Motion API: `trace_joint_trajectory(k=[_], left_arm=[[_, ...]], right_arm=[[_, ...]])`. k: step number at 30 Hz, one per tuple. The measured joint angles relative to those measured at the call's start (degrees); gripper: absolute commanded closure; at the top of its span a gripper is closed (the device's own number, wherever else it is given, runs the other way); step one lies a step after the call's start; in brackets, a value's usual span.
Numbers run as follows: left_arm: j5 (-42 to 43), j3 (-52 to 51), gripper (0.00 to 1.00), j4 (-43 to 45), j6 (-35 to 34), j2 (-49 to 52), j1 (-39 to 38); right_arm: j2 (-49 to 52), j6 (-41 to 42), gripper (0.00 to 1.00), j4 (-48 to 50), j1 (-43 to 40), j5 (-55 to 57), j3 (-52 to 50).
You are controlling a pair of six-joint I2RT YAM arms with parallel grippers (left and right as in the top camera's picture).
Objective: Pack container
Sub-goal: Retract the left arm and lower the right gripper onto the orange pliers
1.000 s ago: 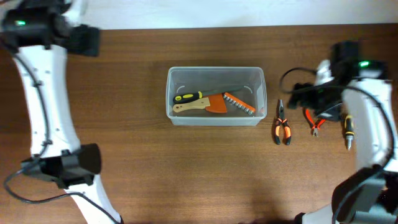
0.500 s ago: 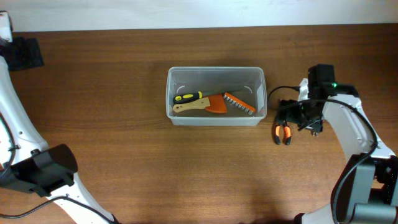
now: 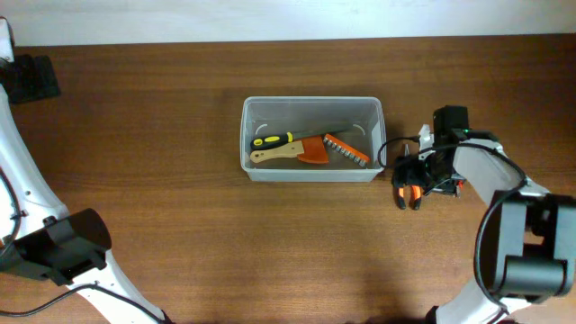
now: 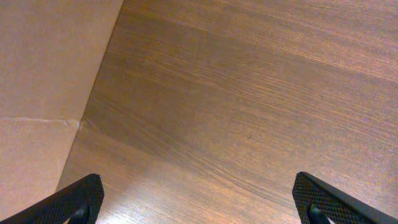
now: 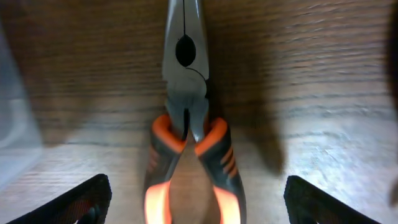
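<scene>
The clear plastic container (image 3: 312, 101) stands mid-table and holds a yellow-and-black screwdriver (image 3: 272, 139), a wooden-handled orange scraper (image 3: 308, 152) and an orange bit holder (image 3: 346, 149). Orange-and-black pliers (image 3: 407, 193) lie on the table just right of it. My right gripper (image 3: 412, 173) is low over them. In the right wrist view the pliers (image 5: 186, 118) lie lengthwise between my wide-open fingers (image 5: 81, 199), and the gripper (image 5: 199, 208) touches nothing. My left gripper (image 4: 199, 205) is open and empty above bare wood at the far left (image 3: 31, 79).
The container's wall (image 5: 12, 124) shows at the left edge of the right wrist view, close to the pliers. A bit of a red tool (image 3: 455, 185) shows beside my right arm. The table's edge (image 4: 93, 106) runs through the left wrist view.
My right gripper has moved down to sit over the pliers. My left arm swung out to the far left, then stayed still.
</scene>
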Motion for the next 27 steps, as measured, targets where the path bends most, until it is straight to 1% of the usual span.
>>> trace_joint_trajectory(k=[3,5,11,14,15,16,17,23,24,25,26,27], left_arm=[[0.0,0.0,0.01,-0.02,0.0,0.0,0.0],[0.0,0.0,0.01,0.0,0.0,0.0,0.0],[0.0,0.0,0.01,0.0,0.0,0.0,0.0],[0.0,0.0,0.01,0.0,0.0,0.0,0.0],[0.0,0.0,0.01,-0.02,-0.02,0.0,0.0],[0.0,0.0,0.01,0.0,0.0,0.0,0.0],[0.02,0.0,0.01,0.0,0.0,0.0,0.0],[0.02,0.0,0.01,0.0,0.0,0.0,0.0],[0.02,0.0,0.01,0.0,0.0,0.0,0.0],[0.02,0.0,0.01,0.0,-0.02,0.0,0.0],[0.02,0.0,0.01,0.0,-0.02,0.0,0.0],[0.02,0.0,0.01,0.0,-0.02,0.0,0.0]], right_arm=[[0.85,-0.57,0.21,0.09,0.0,0.59,0.17],[0.98,-0.55,0.27,0.04,0.0,0.9,0.26],[1.31,0.7,0.35,0.17,0.0,3.3,0.39],[1.46,1.33,0.46,0.22,0.02,4.57,0.44],[1.51,1.51,0.47,0.22,0.0,4.94,0.44],[1.51,1.84,0.5,0.22,0.0,5.09,0.46],[1.53,1.84,0.51,0.22,0.0,5.11,0.48],[1.53,2.01,0.5,-0.07,0.0,5.07,0.55],[1.53,2.01,0.47,-0.11,0.0,5.09,0.57],[1.57,2.16,0.39,-0.24,0.0,5.09,0.59],[1.6,2.03,0.27,-0.26,0.0,5.11,0.59],[1.62,2.36,0.25,-0.26,0.0,5.14,0.59]])
